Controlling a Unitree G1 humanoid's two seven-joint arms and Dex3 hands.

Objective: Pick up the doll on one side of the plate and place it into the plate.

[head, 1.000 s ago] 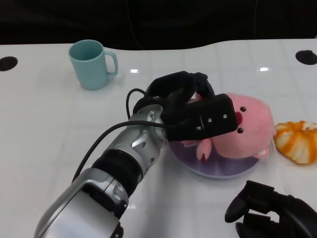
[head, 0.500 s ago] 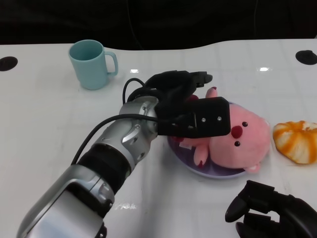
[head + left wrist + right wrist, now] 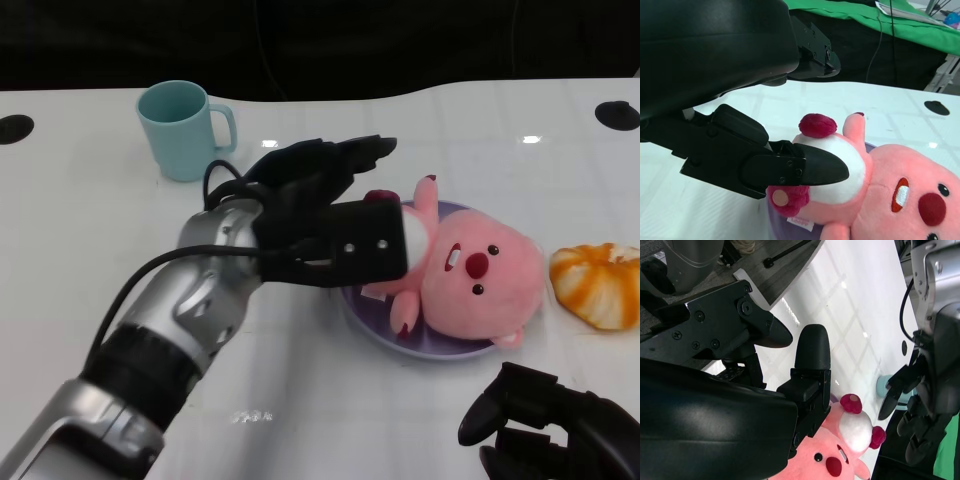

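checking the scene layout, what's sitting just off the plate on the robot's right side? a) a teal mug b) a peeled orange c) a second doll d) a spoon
b: the peeled orange lies on the table just beside the purple plate on that side, while the teal mug stands far back on the other side, past the left hand.
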